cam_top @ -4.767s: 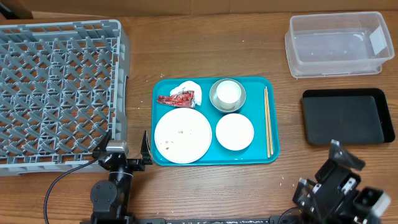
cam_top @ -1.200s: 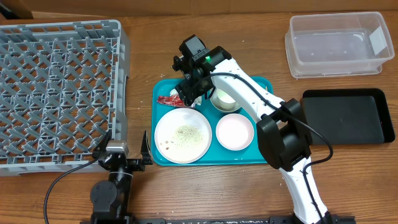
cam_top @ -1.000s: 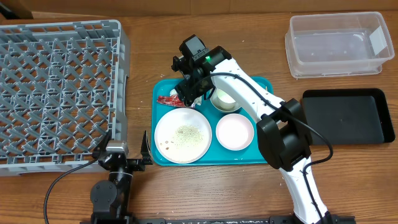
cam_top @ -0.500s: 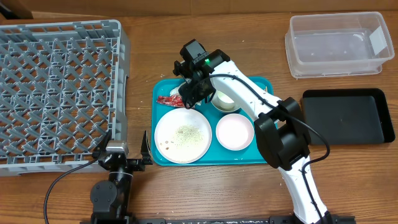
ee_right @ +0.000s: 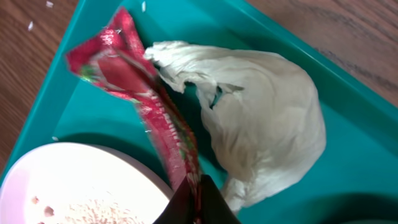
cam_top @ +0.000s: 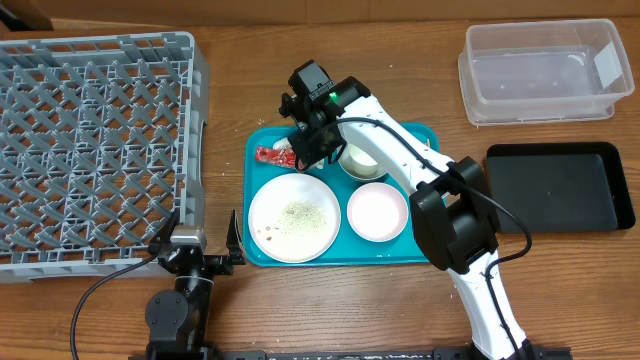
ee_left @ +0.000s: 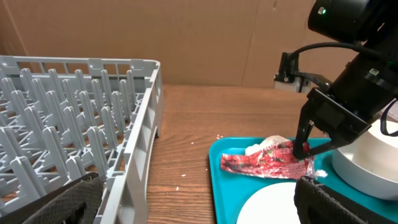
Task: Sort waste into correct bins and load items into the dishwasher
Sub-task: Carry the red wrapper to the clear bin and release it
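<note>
Your right gripper [cam_top: 303,152] is down at the back left corner of the teal tray [cam_top: 262,140], jaws pinched shut on one end of the crumpled red wrapper [ee_right: 143,99]. The rest of the wrapper trails away toward the tray's left rim. The white paper napkin [ee_right: 261,130] lies bunched right against the wrapper, touching it. The large white plate [cam_top: 294,219] sits just in front of them with rice-like crumbs [cam_top: 297,212] scattered at its centre. The smaller white bowl [cam_top: 377,212] is beside the plate. Your left gripper [cam_top: 200,232] is parked at the near table edge, fingers spread wide, holding nothing. The grey dish rack [cam_top: 95,150] is to the left, with the clear tub [cam_top: 540,70] and black tray [cam_top: 558,187] far right.
</note>
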